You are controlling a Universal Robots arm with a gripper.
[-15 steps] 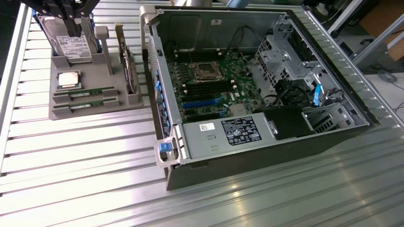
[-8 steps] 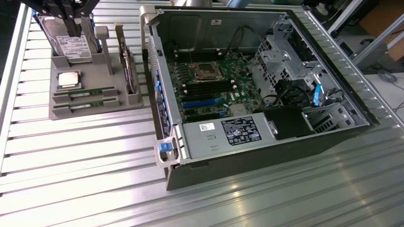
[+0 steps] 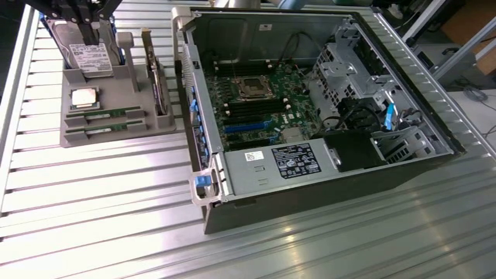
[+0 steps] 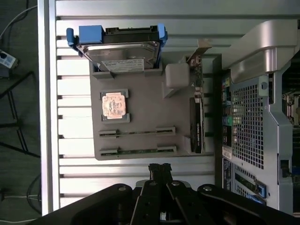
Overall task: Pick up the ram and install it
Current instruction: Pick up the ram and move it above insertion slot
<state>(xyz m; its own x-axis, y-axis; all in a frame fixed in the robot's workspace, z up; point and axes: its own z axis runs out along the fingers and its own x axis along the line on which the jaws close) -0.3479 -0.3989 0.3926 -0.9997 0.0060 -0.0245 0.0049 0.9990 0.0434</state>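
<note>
The gripper (image 4: pixel 159 168), fingers together and empty, hangs above the grey tray (image 3: pixel 116 138) at ten o'clock in the exterior view. The ram (image 3: pixel 103 111) sits slotted in that tray, at nine o'clock from the open computer case (image 3: pixel 256 192).

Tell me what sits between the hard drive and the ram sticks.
The square processor chip, in its own recess of the grey holder, apart from the hard drive and the ram sticks; both views show it.
</note>
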